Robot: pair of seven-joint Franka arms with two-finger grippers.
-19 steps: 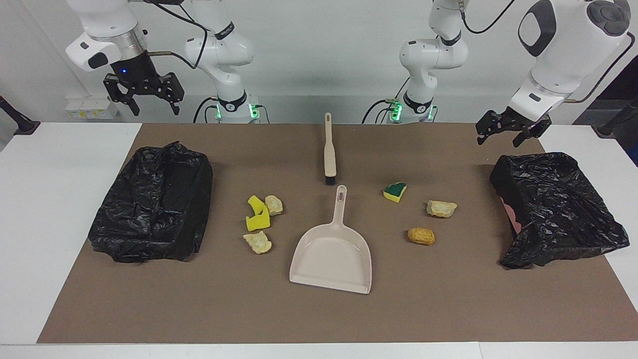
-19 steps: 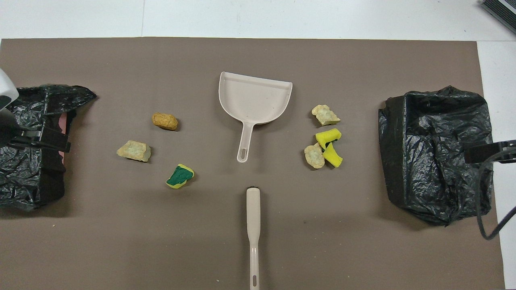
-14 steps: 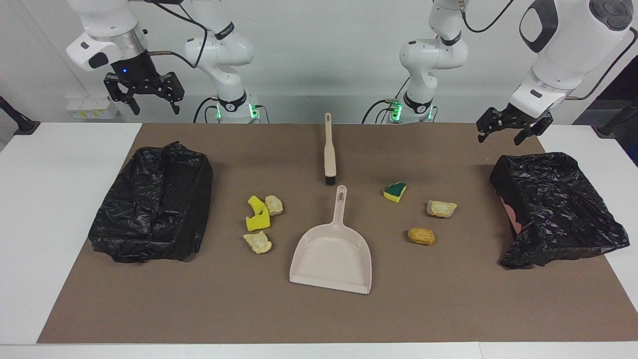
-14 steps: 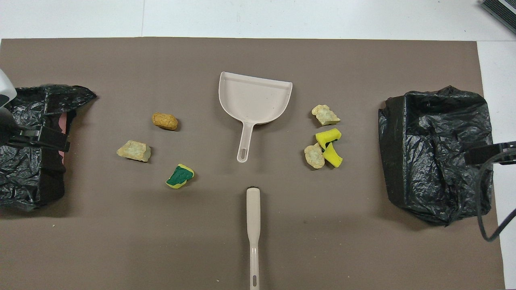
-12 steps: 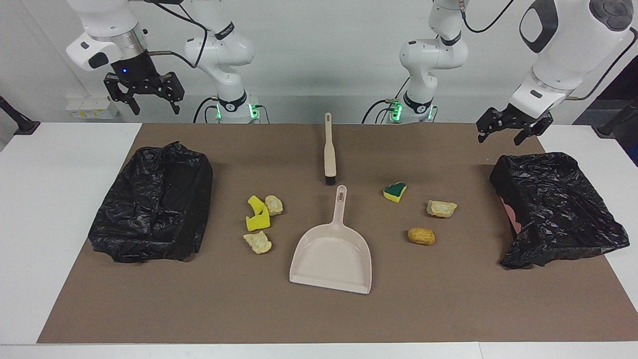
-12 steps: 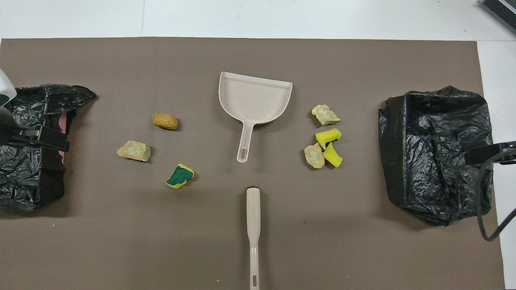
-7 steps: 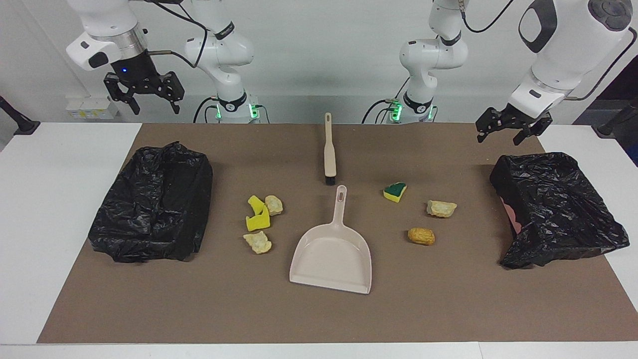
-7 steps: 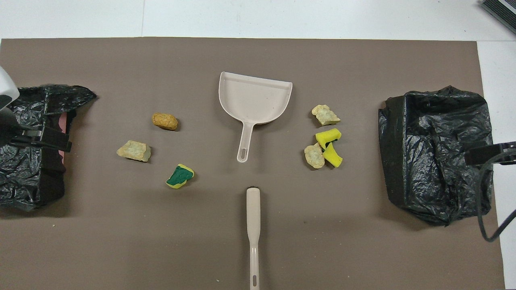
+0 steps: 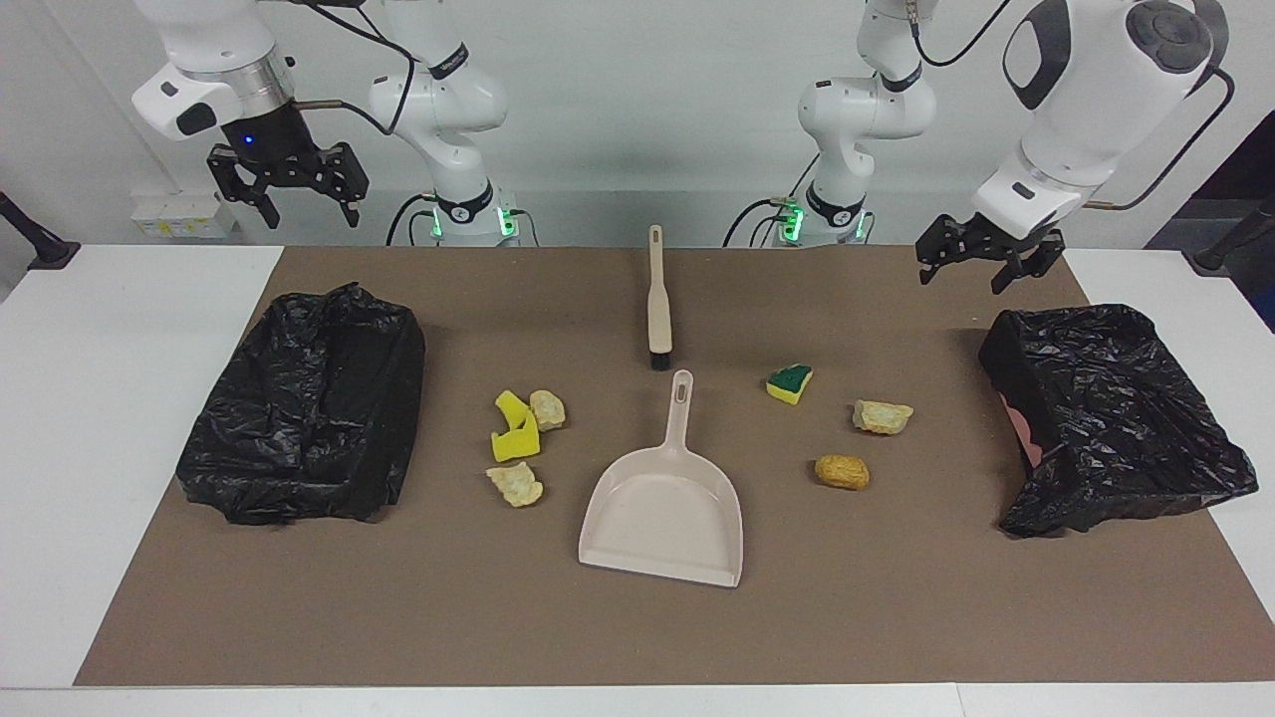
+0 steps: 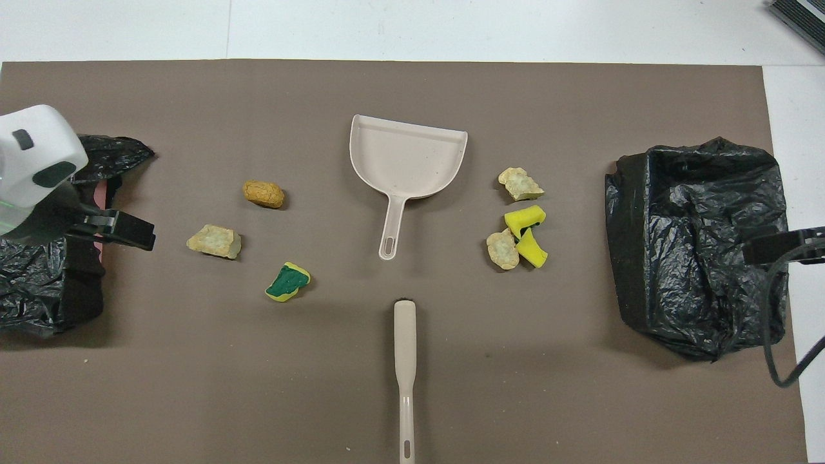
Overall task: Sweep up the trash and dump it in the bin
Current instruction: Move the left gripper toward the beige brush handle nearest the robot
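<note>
Grippers both hang open and empty: left gripper (image 9: pixel 979 265) above the mat (image 9: pixel 637 627) beside one bin (image 9: pixel 1116 418), right gripper (image 9: pixel 287 189) above the other bin (image 9: pixel 309 408).

The middle of the brown mat (image 9: pixel 637 637) is crowded: brush (image 9: pixel 657 304), dustpan (image 9: pixel 665 508) and foam chunks (image 9: pixel 518 438) lie close together. Black-lined bins (image 9: pixel 309 418) block both ends. The strip along the mat's edge farthest from the robots looks open, and so, probably, do the lanes between chunks and bins.

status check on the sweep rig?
Left gripper open, empty, high by the bin. Right gripper open, waiting. Trash unswept; dustpan and brush untouched.
</note>
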